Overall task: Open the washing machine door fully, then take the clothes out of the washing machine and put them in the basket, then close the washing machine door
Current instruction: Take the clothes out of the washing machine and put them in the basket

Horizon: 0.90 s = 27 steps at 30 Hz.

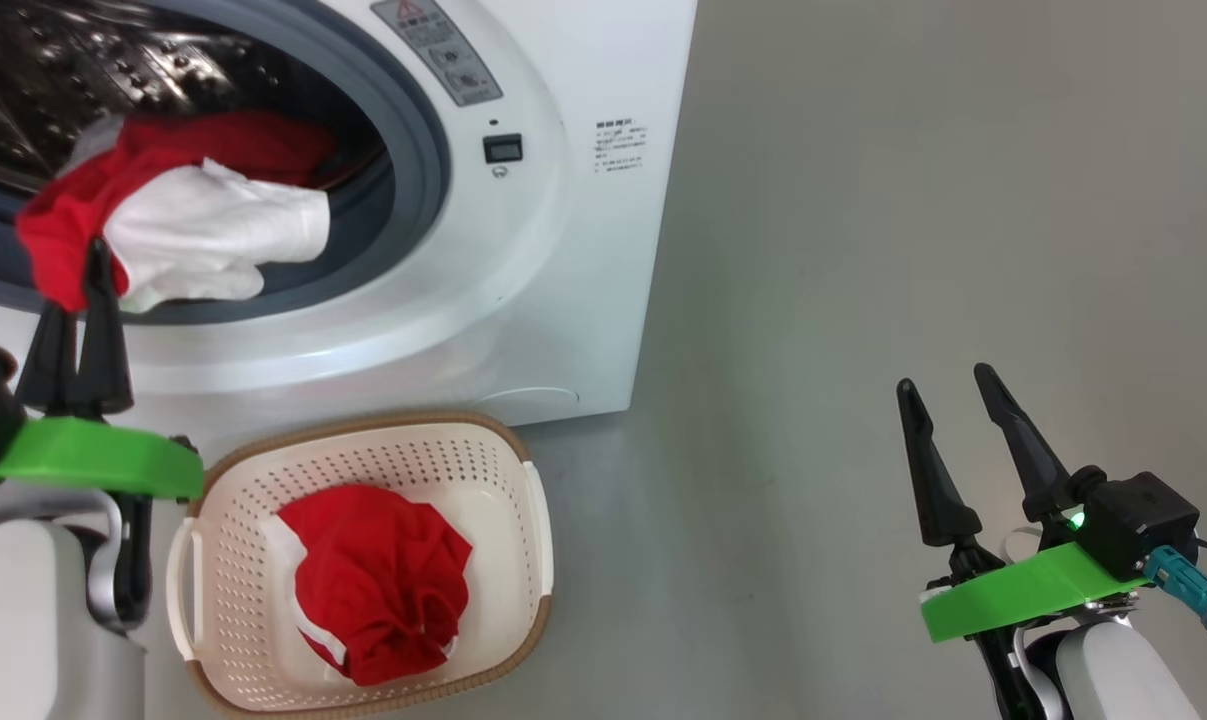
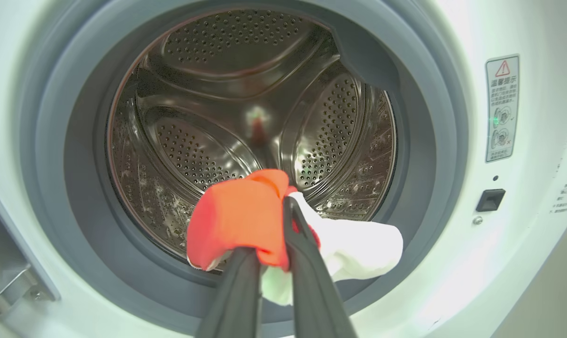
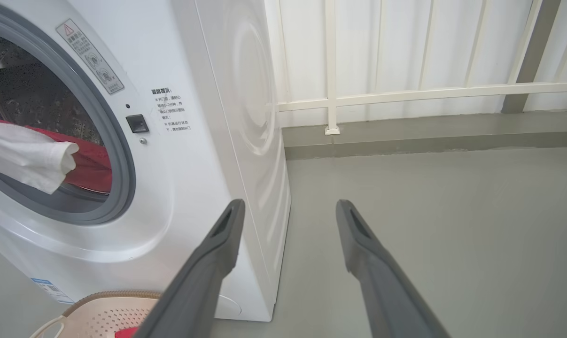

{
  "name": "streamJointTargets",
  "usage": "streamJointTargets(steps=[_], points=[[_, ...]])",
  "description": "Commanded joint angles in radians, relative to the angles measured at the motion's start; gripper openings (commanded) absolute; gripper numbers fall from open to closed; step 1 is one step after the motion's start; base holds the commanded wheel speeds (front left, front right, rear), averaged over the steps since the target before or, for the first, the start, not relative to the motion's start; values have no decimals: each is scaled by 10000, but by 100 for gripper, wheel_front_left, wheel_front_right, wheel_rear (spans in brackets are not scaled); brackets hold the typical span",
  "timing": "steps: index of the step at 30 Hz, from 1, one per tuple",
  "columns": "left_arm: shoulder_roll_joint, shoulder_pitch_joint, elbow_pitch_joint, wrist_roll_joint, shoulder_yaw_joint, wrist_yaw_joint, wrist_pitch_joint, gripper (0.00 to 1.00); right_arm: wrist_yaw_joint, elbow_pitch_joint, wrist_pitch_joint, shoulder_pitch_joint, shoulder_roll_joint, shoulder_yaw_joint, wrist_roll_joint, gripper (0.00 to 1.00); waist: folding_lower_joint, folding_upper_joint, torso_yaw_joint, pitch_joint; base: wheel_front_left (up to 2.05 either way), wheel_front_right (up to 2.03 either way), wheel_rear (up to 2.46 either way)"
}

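Note:
The white washing machine (image 1: 583,300) has its mouth uncovered; the washing machine door is out of view. Red and white clothes (image 1: 203,230) hang over the grey gasket at the drum's lower edge. My left gripper (image 1: 78,280) is shut on the red part of this bundle, seen close in the left wrist view as clothes (image 2: 236,220) pinched between the fingers of the left gripper (image 2: 269,234). The basket (image 1: 363,425) stands on the floor below the mouth and holds one red garment (image 1: 378,580). My right gripper (image 1: 943,378) stands open and holds nothing, far to the right above the floor.
Grey floor (image 1: 913,200) stretches to the right of the machine. In the right wrist view a white railing (image 3: 405,91) and a low kerb (image 3: 429,136) run behind the machine, and the basket (image 3: 100,314) peeks in at the bottom.

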Motion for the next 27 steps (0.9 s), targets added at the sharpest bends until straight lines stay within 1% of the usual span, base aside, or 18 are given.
streamJointTargets(steps=[1, 11, 19, 23, 25, 27], points=[[316, 118, -413, 167, 328, -82, -121, 0, 62, -205, -63, 54, -16, 144, -86, 100, 0, 0, 82, -129, 0, 0, 0], [-23, 1433, -2666, 155, 631, -113, -122, 0, 62, -213, -63, 336, -16, -9, -194, 100, 0, 0, 182, -603, 0, 0, 0], [-333, 2355, -4272, 193, 668, -120, -122, 0, 62, -268, -63, 410, -16, -31, -214, 100, 0, 0, 229, -654, 0, 0, 0], [-488, 2704, -4513, 190, 565, -121, -122, 0, 62, -332, -63, 366, -16, -25, -216, 100, 0, 0, 262, -477, 0, 0, 0], [-550, 2832, -4399, 145, 519, -122, -122, 0, 62, -357, -63, 304, -16, -4, -215, 100, 0, 0, 255, -343, 0, 0, 0], [-663, 3069, -3993, 120, 343, -125, -122, 0, 62, -401, -63, 148, -16, 30, -212, 100, 0, 0, 219, -62, 0, 0, 0]])
